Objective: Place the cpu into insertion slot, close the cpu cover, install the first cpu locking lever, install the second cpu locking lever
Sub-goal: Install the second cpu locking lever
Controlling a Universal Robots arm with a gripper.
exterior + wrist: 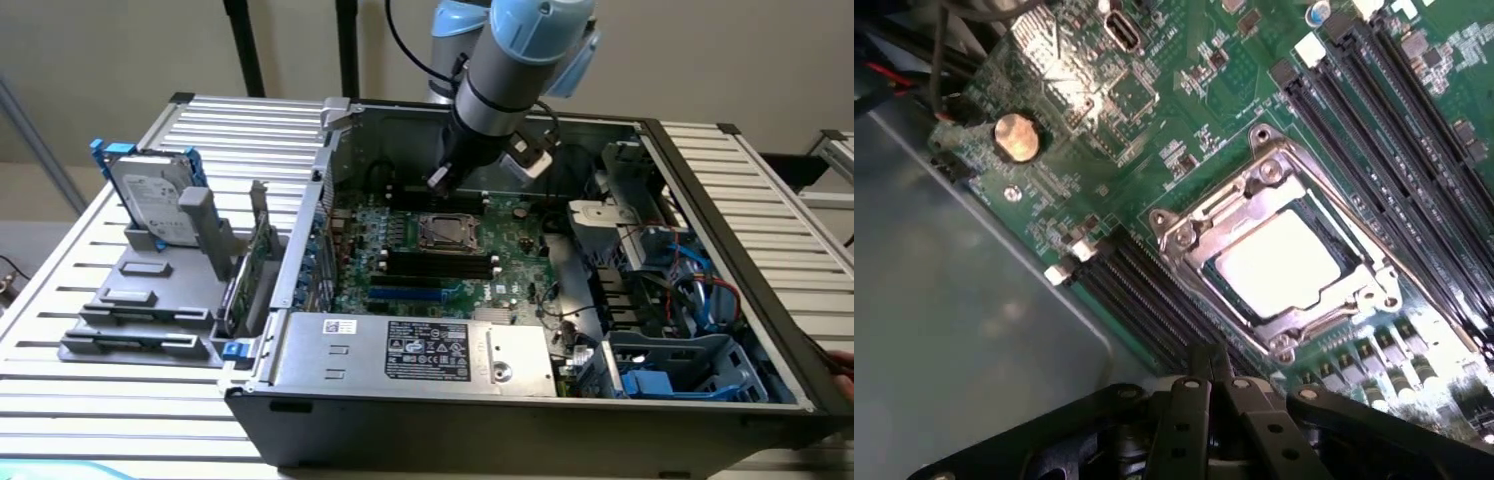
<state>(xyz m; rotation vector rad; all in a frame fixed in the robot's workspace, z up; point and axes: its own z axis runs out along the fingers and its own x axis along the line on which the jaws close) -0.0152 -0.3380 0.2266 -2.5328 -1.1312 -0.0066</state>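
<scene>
The cpu [1279, 262] lies flat in the insertion slot [445, 232], pale and shiny through the cutout of the cpu cover [1252, 196]. The silvery cover lies closed over the socket on the green board. My gripper [439, 180] hangs above the board just behind the socket in the exterior view, apart from it. In the wrist view its black fingers [1189, 400] are pressed together, and the gripper [1211, 355] is shut with nothing in it. I cannot make out how the locking levers stand.
Long black memory slots [1144, 295] flank the socket. A coin cell [1016, 137] sits on the board. A grey power supply [414, 350] fills the case's front, with blue drive cages and cables [674, 300] at the exterior view's right. A hard drive [154, 200] stands outside on the left.
</scene>
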